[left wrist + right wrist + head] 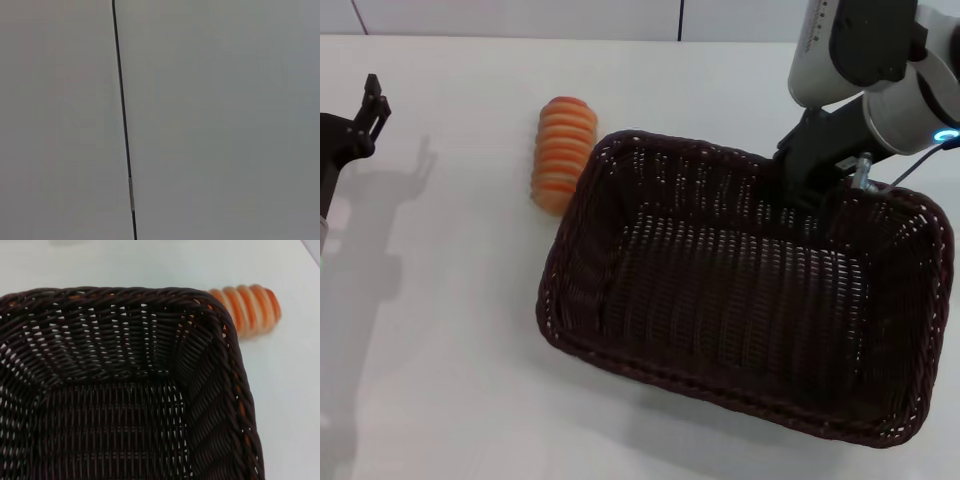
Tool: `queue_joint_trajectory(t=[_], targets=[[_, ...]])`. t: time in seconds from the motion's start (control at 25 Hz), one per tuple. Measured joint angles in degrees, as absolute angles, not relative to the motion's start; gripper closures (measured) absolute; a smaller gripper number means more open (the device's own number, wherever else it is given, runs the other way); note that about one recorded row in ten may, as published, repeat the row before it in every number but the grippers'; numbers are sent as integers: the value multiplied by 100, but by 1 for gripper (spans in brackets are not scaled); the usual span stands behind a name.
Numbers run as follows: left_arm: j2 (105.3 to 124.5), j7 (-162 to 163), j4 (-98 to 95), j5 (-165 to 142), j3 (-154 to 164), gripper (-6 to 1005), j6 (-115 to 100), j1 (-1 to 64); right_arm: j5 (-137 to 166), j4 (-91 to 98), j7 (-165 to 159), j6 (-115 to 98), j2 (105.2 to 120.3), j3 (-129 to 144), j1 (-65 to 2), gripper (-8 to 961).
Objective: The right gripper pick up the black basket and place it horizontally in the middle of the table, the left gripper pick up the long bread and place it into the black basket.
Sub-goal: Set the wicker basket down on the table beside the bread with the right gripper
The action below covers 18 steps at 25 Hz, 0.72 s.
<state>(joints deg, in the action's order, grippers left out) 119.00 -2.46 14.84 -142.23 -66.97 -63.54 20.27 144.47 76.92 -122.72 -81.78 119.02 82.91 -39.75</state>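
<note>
Most of the head view is taken up by the white table [450, 380], and we see the black basket [740, 290] filling its centre and right, lying a little skewed with its open side up. Our right gripper [817, 190] comes down from the upper right of that frame to the basket's far rim; its black fingers reach over the braided edge by the far right corner, but the wrist hides them, so we cannot tell whether they are spread or pinching the weave. Just beyond the basket's far left corner lies the long bread [563, 152], flat on the table, its end next to the rim; we cannot tell if the two touch. At the far left edge of the head view sits our left gripper [372, 112], well apart from bread and basket, its two thin fingers wide apart with nothing between them.

From the right wrist view we look into a corner of the black basket [125, 390], and the long bread [250, 307] shows past its rim at the upper right. Our left wrist view shows only a pale surface crossed by a thin dark line [124, 130].
</note>
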Motion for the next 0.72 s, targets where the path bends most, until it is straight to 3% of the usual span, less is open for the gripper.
queue_joint_trajectory(t=[0.72], targets=[[11908, -246, 1485, -14222, -6677, 145, -6345, 2101, 14076, 7062, -11523, -7131, 11889, 8817, -4326, 771]])
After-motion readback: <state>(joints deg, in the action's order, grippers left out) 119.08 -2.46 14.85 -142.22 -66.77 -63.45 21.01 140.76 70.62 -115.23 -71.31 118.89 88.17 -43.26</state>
